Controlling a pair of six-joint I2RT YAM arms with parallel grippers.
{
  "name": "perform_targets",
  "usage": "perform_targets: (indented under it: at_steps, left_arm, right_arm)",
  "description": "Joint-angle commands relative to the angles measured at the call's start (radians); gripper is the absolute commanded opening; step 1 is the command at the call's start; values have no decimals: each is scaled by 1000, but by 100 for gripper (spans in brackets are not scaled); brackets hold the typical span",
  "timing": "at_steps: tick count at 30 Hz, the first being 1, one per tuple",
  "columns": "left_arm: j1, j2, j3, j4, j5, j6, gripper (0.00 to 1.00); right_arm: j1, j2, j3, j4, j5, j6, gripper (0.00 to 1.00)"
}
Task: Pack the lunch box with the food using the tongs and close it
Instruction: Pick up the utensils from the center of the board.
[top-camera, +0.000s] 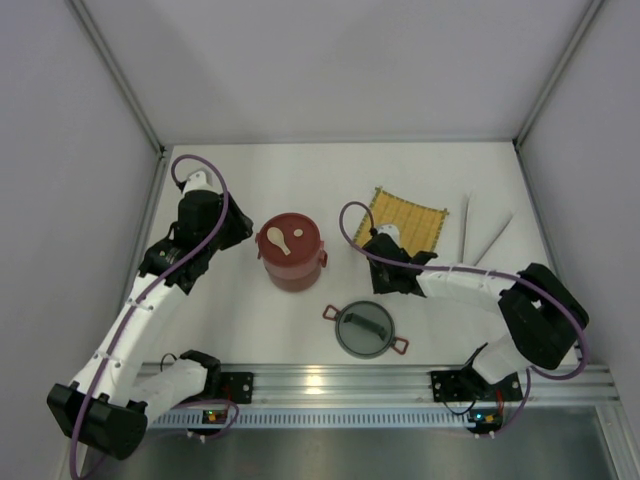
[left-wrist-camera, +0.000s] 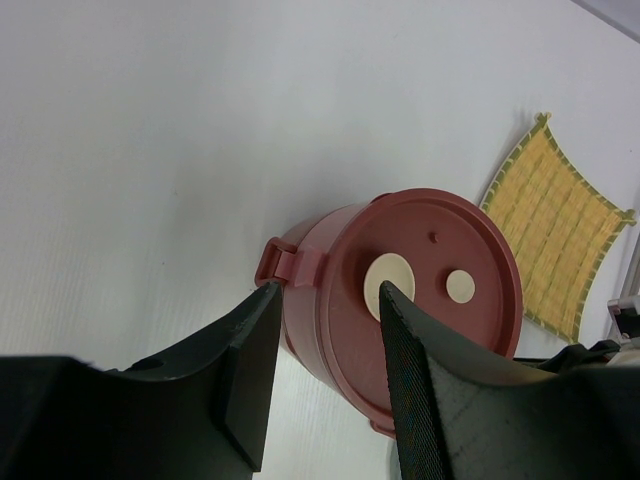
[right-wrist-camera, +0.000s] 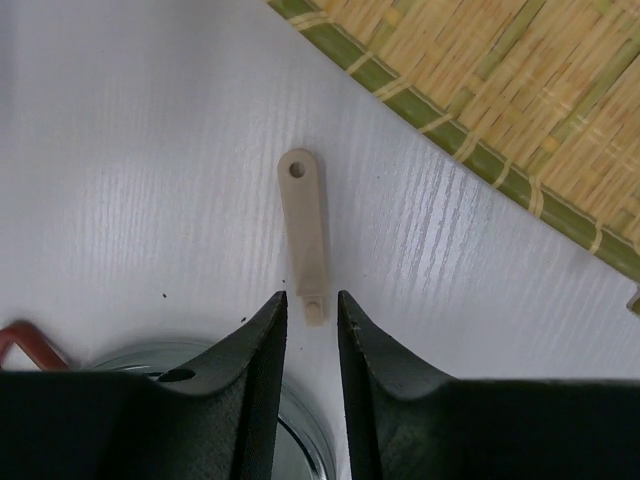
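The dark-red lunch box (top-camera: 291, 252) stands closed by a flat red lid (left-wrist-camera: 425, 285), with a cream spoon-shaped piece (top-camera: 280, 238) on top. My left gripper (top-camera: 240, 228) (left-wrist-camera: 328, 290) hangs open just left of the box, holding nothing. The grey domed lid (top-camera: 365, 329) lies on the table near the arms. My right gripper (top-camera: 377, 252) (right-wrist-camera: 310, 298) is open, its tips either side of the near end of a cream flat handle piece (right-wrist-camera: 303, 225) lying on the table, not touching it. The tongs (top-camera: 490, 242) lie at the right. No food shows.
A yellow woven mat (top-camera: 408, 220) (right-wrist-camera: 500, 110) lies behind the right gripper. The domed lid's steel rim (right-wrist-camera: 120, 355) and a red handle (right-wrist-camera: 20, 340) sit just under the right wrist. White walls enclose the table on three sides.
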Motion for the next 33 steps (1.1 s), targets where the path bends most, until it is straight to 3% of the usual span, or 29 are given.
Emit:
perform_targets:
  at_steps: [1, 33]
  left_arm:
    - [-4, -13, 23, 6, 11, -5, 49]
    - [-4, -11, 39, 4, 2, 0, 49]
  right_arm:
    - [19, -34, -4, 54, 2, 18, 27]
    - [33, 39, -16, 80, 1, 29, 25]
